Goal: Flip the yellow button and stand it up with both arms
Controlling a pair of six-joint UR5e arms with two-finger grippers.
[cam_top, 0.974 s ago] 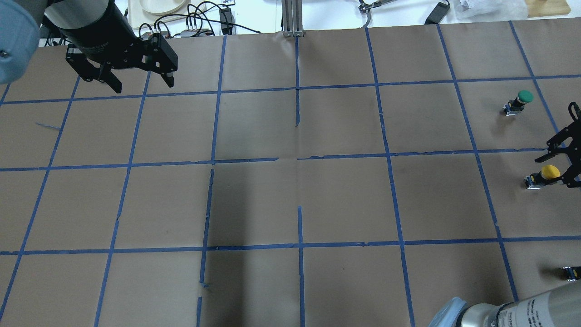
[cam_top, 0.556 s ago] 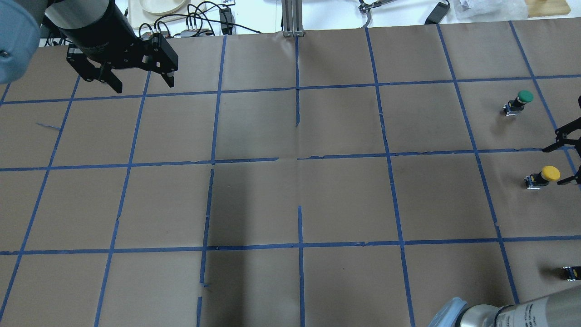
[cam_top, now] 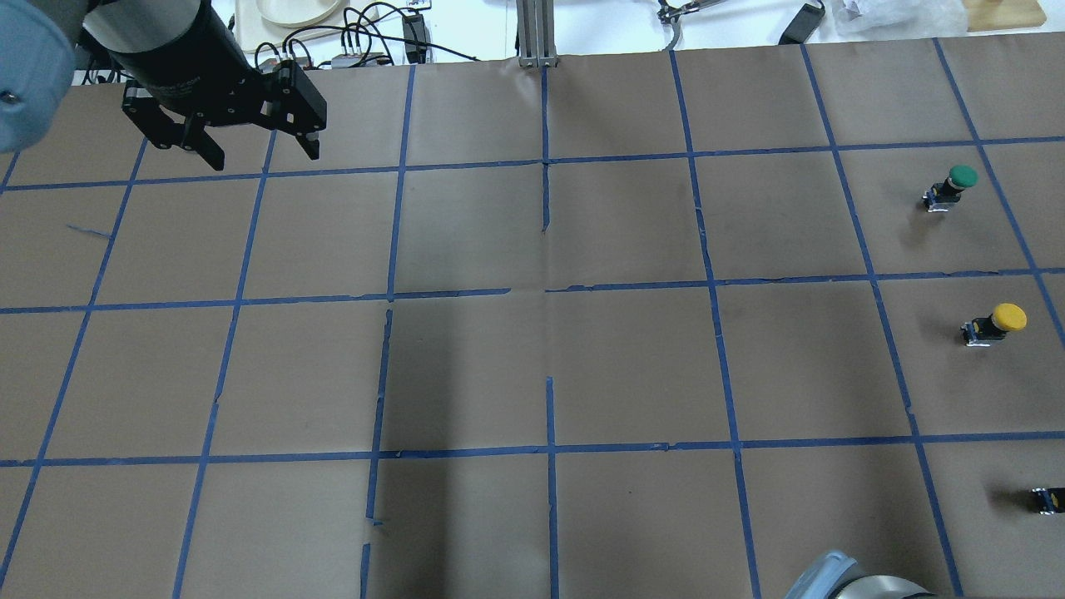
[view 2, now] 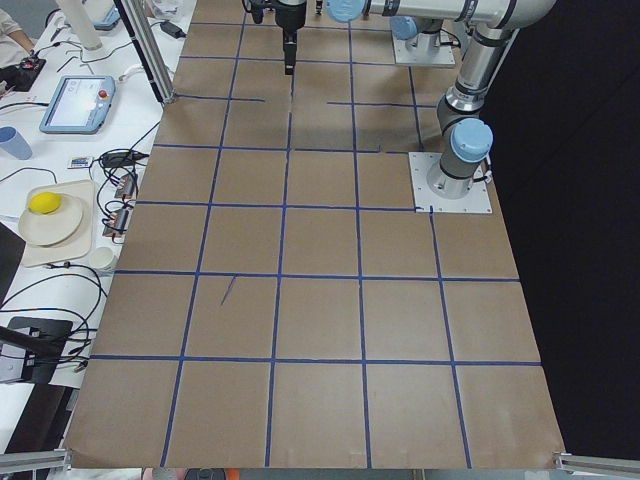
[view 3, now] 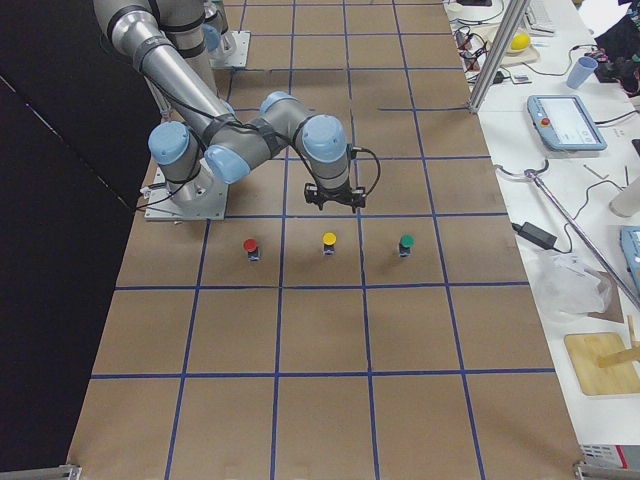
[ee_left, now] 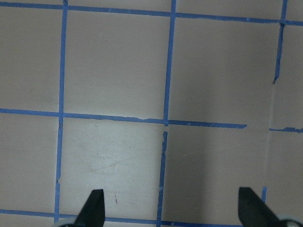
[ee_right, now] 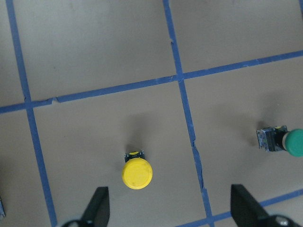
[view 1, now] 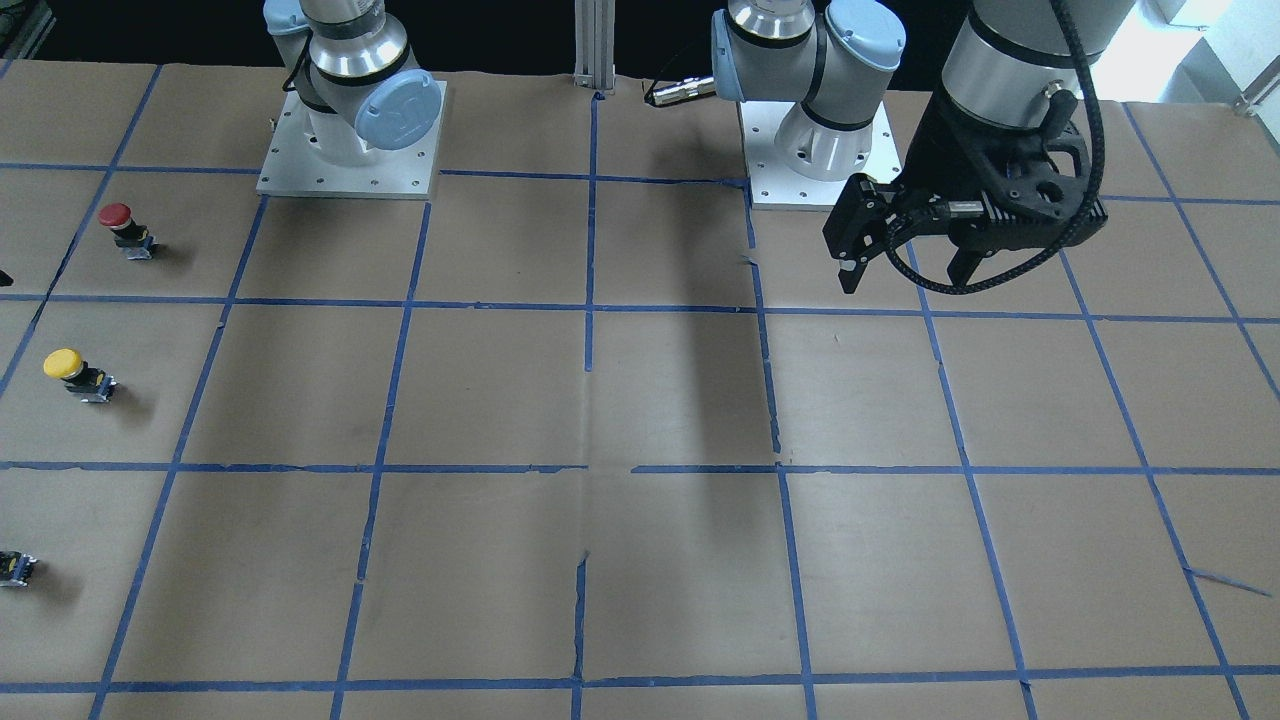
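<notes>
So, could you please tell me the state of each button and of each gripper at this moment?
yellow button: standing, cap up, not held.
green button: standing, cap up, untouched.
red button: standing, cap up, untouched.
left gripper: open, empty, far from the buttons.
right gripper: open, empty, above the yellow button and not touching it.
</notes>
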